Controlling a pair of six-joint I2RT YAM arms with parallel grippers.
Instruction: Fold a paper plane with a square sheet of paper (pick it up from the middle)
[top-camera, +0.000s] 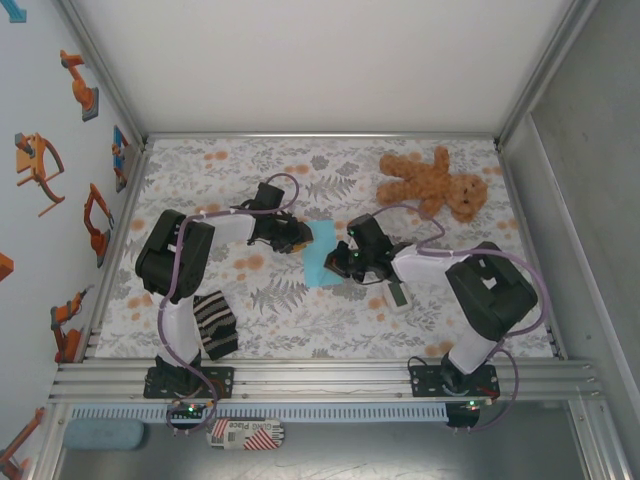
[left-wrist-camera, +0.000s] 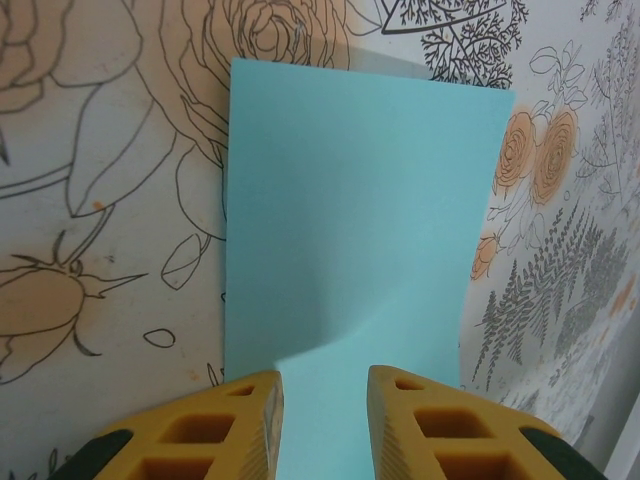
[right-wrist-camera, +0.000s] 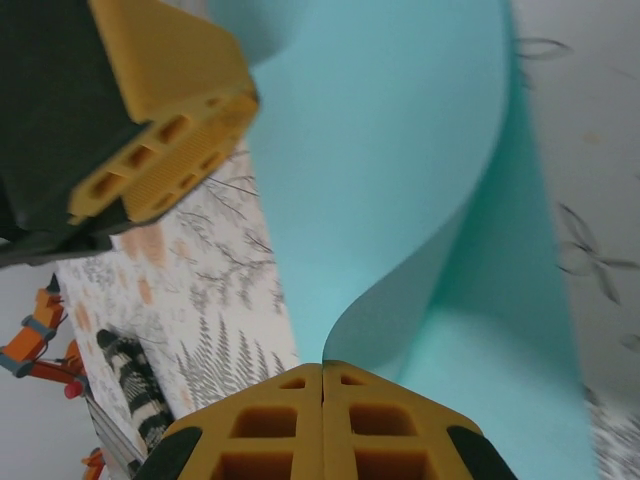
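Top view: thin light-blue square sheet of paper (top-camera: 322, 255) lies mid-table between left gripper (top-camera: 297, 240) and right gripper (top-camera: 345, 262).
Left wrist view: left jaws partly spread, over the sheet.
Right wrist view: right fingers pressed together, pinching a curled-up flap. A skewed pull would probably crease it off-centre.

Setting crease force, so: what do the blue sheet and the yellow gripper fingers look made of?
Blue sheet: thin matte paper; it curls smoothly where lifted. Gripper fingers: probably moulded yellow plastic or rubber, ribbed faces, hollow cells.
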